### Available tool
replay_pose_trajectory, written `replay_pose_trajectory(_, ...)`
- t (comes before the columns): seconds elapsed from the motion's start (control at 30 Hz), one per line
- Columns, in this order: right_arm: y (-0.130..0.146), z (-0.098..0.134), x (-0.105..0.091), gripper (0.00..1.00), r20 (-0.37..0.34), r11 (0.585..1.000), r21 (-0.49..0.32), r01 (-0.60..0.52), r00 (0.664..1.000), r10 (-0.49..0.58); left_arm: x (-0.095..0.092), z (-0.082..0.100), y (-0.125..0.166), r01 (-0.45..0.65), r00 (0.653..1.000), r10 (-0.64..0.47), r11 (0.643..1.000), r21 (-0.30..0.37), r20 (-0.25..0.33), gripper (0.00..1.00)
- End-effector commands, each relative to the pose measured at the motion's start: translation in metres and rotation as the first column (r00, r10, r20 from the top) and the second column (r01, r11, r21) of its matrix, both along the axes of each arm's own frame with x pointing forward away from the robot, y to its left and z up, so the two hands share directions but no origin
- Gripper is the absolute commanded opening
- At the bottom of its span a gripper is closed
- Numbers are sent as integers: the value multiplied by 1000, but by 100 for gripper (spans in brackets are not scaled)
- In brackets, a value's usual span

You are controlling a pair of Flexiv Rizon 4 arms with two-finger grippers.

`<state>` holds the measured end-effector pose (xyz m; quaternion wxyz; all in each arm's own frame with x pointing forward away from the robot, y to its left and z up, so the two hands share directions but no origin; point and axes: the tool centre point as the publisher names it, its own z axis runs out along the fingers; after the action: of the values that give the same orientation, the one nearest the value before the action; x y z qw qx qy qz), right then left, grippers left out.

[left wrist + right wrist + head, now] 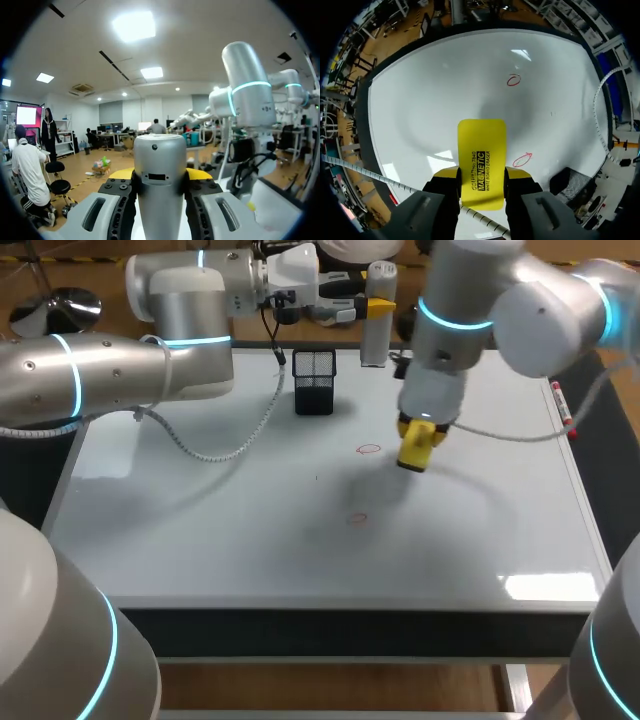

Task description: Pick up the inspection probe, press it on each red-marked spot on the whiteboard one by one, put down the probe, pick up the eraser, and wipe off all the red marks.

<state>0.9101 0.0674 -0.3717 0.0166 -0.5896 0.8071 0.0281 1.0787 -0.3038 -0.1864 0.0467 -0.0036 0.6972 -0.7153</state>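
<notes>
the left gripper (372,308), at the far edge of the table, is closed around the probe (160,190), a pale upright cylinder. in the left wrist view both yellow-tipped fingers sit flush against its sides. so the probe is not yet let go, and its foot hangs in the air, clear of the whiteboard (250,540). just left of the probe, a black mesh basket (314,382) stands on the board.

further right, two red rings show on the white surface: the far mark (369,450) and the near mark (357,519), both unwiped. the right gripper (420,440) hangs just right of the far mark, clamped on the yellow eraser (481,160). the eraser sticks out ahead of the fingers, over the board and apparently not touching it.

i'd judge the wiping step is only beginning. next the eraser has to shift over the far mark, come down flat and rub it away, then go on to the near one.
</notes>
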Motion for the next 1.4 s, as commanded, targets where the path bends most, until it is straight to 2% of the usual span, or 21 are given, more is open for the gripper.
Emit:
replay_pose_trajectory(0.03, 41, -8, 18, 0, -49, 993, -102, -66, 997, 61, 1, 1, 0, 2, 1000, -2, 1000, 1, -1, 0)
replay_pose_trajectory(0.43, 88, -22, 37, 0, -93, 965, -117, -234, 970, 224, 1, 1, 0, 2, 1000, -2, 1000, 1, -1, 0)
replay_pose_trajectory(0.7, 105, -26, 43, 0, -103, 953, -111, -283, 957, 272, 1, 1, 0, 2, 1000, -2, 1000, 1, -1, 0)
replay_pose_trajectory(1.1, 107, -43, 43, 0, -102, 952, -82, -294, 953, 286, 1, 1, 0, 2, 1000, -2, 1000, 1, -1, 0)
replay_pose_trajectory(1.4, 105, -48, 44, 0, -102, 957, -77, -281, 957, 273, 1, 1, 0, 2, 1000, -2, 1000, 1, -1, 0)
